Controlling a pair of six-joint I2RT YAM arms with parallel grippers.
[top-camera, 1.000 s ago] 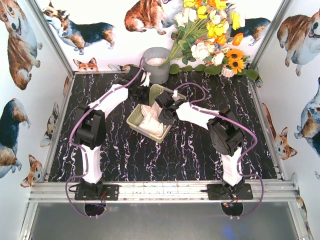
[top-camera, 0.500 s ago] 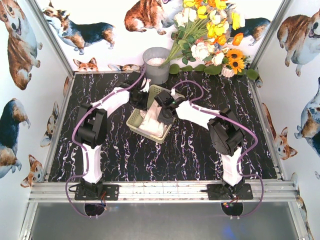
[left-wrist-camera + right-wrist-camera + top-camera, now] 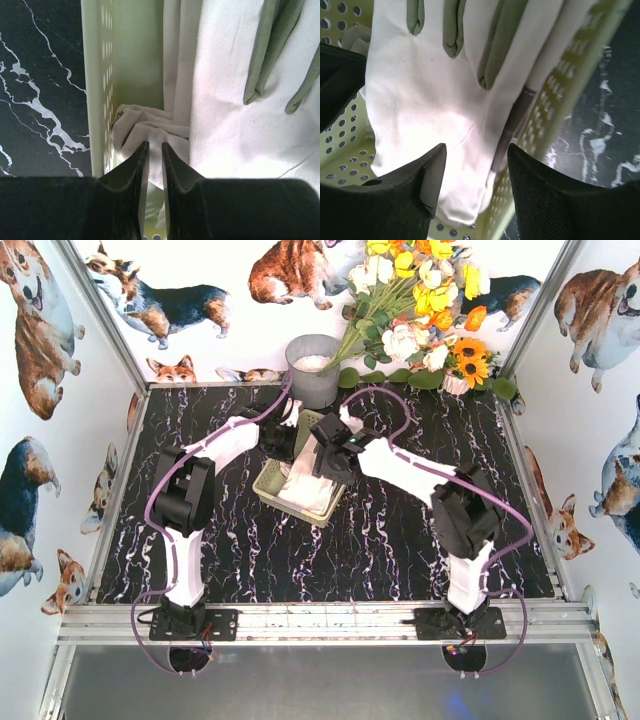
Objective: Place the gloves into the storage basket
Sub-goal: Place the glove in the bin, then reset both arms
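Note:
The pale yellow-green storage basket (image 3: 266, 484) stands mid-table with cream gloves (image 3: 306, 492) lying in it. In the right wrist view a flat white glove (image 3: 415, 95) with grey-green finger patches lies against the latticed basket wall (image 3: 565, 85). My right gripper (image 3: 476, 147) hangs open just above it, holding nothing. My left gripper (image 3: 152, 144) is at the basket's left side, by the wall (image 3: 125, 60), shut on a bunched fold of a white glove (image 3: 150, 127). Beside it lies the flat glove (image 3: 235, 125). From above, the two grippers (image 3: 283, 440) (image 3: 322, 462) sit close together over the basket.
A grey metal bucket (image 3: 314, 368) stands at the back, just behind the basket. A bunch of artificial flowers (image 3: 420, 310) fills the back right corner. Dog-patterned walls close in the black marbled table (image 3: 400, 540) on three sides.
My right gripper has opened and let go of the flat glove in the basket. My left arm has come down at the basket's left side.

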